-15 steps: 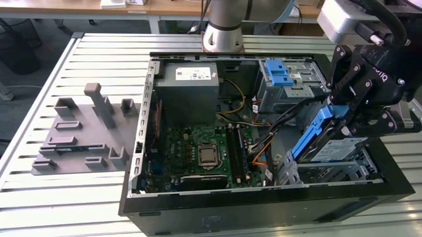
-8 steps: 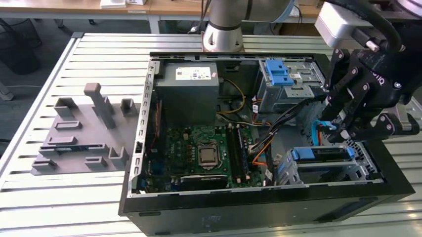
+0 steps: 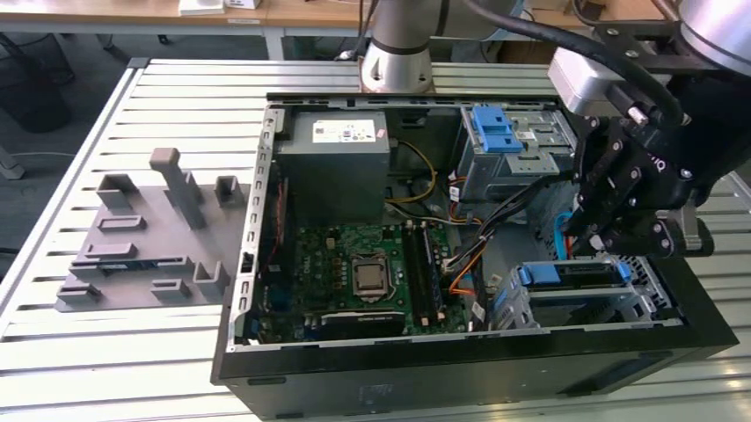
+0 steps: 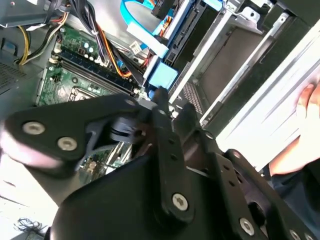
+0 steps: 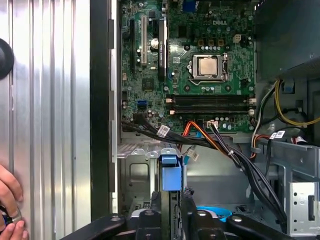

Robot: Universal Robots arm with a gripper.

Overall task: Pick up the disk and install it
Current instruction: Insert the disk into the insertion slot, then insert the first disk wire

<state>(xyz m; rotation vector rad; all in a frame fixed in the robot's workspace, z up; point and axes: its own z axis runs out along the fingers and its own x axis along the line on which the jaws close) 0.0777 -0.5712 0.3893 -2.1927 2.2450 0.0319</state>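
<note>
The disk (image 3: 575, 274) stands on edge in the metal drive cage (image 3: 652, 294) at the case's front corner, on the exterior view's right. Its blue carrier end (image 5: 170, 172) sticks out past my fingers in the first wrist view. My gripper (image 3: 583, 251) comes down onto it from above. The two black fingers sit on either side of the disk's thin body, closing on it. In the second wrist view the gripper (image 4: 172, 105) reaches toward the same blue carrier end (image 4: 162, 76). Most of the disk is hidden by the fingers and the cage.
The open computer case holds a green motherboard (image 3: 364, 272), a grey power supply (image 3: 340, 149) and a blue latch bracket (image 3: 495, 132). Cable bundles (image 5: 235, 155) run beside the cage. A grey fixture (image 3: 147, 237) lies on the slatted table. A person's hand (image 5: 10, 210) rests near the case.
</note>
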